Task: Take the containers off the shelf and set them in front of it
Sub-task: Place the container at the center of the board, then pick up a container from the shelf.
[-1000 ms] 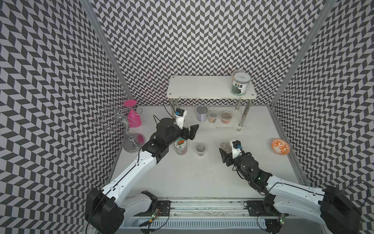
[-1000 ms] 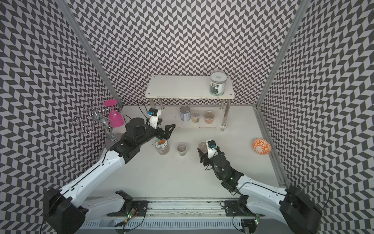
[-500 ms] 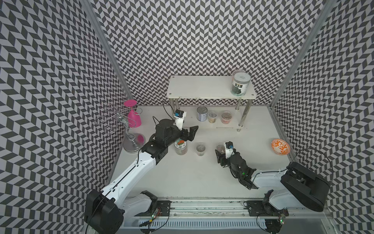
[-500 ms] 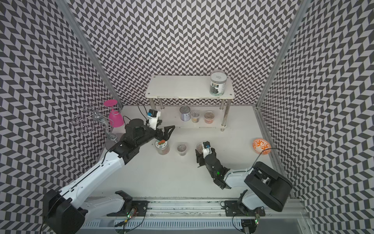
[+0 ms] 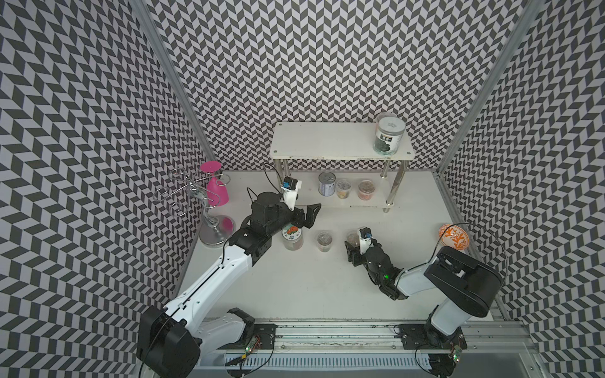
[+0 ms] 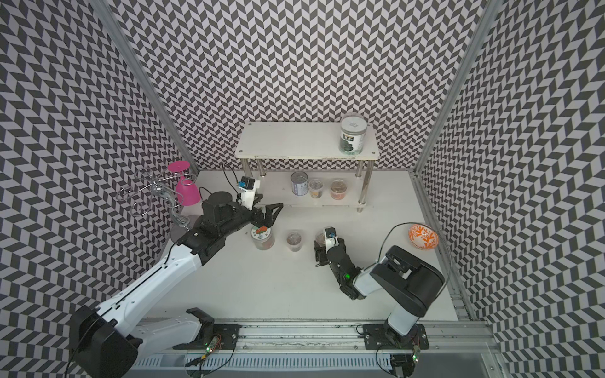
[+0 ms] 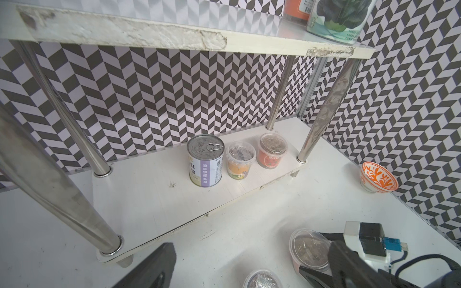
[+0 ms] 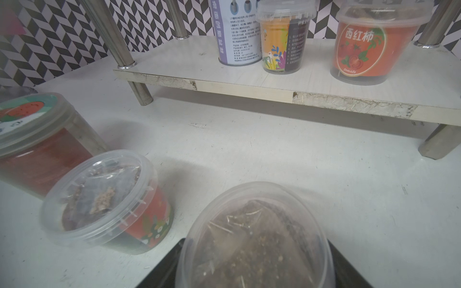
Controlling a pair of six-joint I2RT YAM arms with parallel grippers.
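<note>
Over the last second the right arm has folded back toward its base at the near right, while the right hand (image 5: 353,247) has stayed at the clear tub (image 8: 254,237). Its fingers, set fairly wide, touch the tub's two sides. The tub stands on the bench (image 5: 294,288) in front of the shelf (image 5: 327,144). The left hand (image 5: 306,217) has barely moved. It is spread wide and empty above the teal-lidded jar (image 5: 292,233), left of the clear tub.
</note>
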